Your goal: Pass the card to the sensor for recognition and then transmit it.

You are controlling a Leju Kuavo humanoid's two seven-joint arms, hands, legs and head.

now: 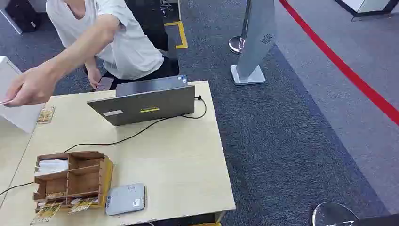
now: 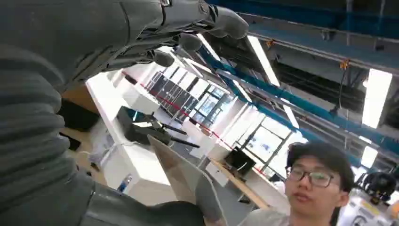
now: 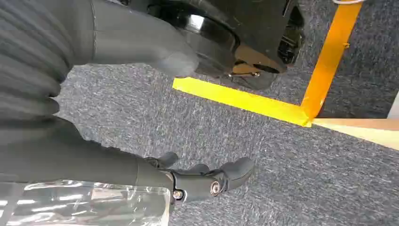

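Observation:
A person in a white shirt [image 1: 127,42] leans over the far side of the table and stretches one arm to the far left; that hand [image 1: 28,87] pinches a thin card [image 1: 4,101] at the picture's edge. The grey sensor pad [image 1: 125,198] lies at the table's near edge, beside a wooden card box [image 1: 73,178]. My left hand [image 2: 70,94] is raised, with its fingers [image 2: 207,19] spread wide from the thumb and nothing in it. My right hand [image 3: 70,117] hangs over the carpet, fingers [image 3: 207,180] apart and holding nothing.
A grey laptop [image 1: 146,101] stands open at the table's [image 1: 179,160] far side, its cable running left. Loose cards [image 1: 45,114] lie near a white box [image 1: 16,113]. More cards [image 1: 61,208] lie before the wooden box. Yellow tape [image 3: 244,101] marks the carpet; a stand [image 1: 256,42] rises beyond.

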